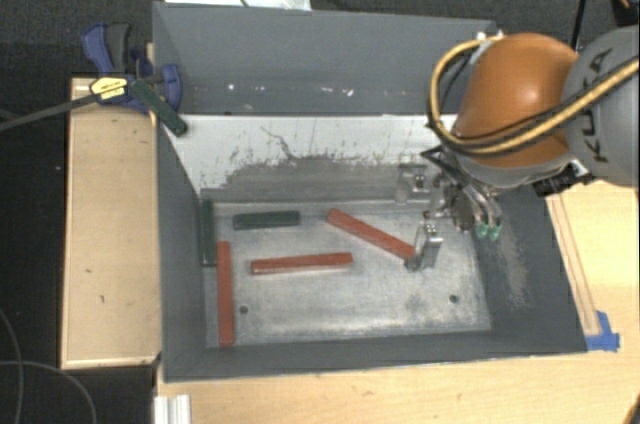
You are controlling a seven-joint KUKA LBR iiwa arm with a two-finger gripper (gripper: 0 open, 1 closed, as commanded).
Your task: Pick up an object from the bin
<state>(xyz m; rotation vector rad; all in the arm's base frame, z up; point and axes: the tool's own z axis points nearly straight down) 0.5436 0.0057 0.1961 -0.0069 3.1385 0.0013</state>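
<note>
My arm reaches in from the right, its orange-domed wrist tilted over the scuffed grey metal bin (330, 317). My tool (425, 254) points down at the lower right end of a slanted, flat red bar (365, 232) lying mid-floor. I cannot tell whether the tool is clenched or released. A dark green bar (266, 221) lies to the left.

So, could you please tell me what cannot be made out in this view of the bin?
The slanted red bar: its right end, in the camera view, lies under the gripper; contact cannot be told.
The bin: its far right corner is hidden by the arm's orange cover.
The dark bar by the left wall: it blends into the wall's shadow; its ends are unclear.
</note>
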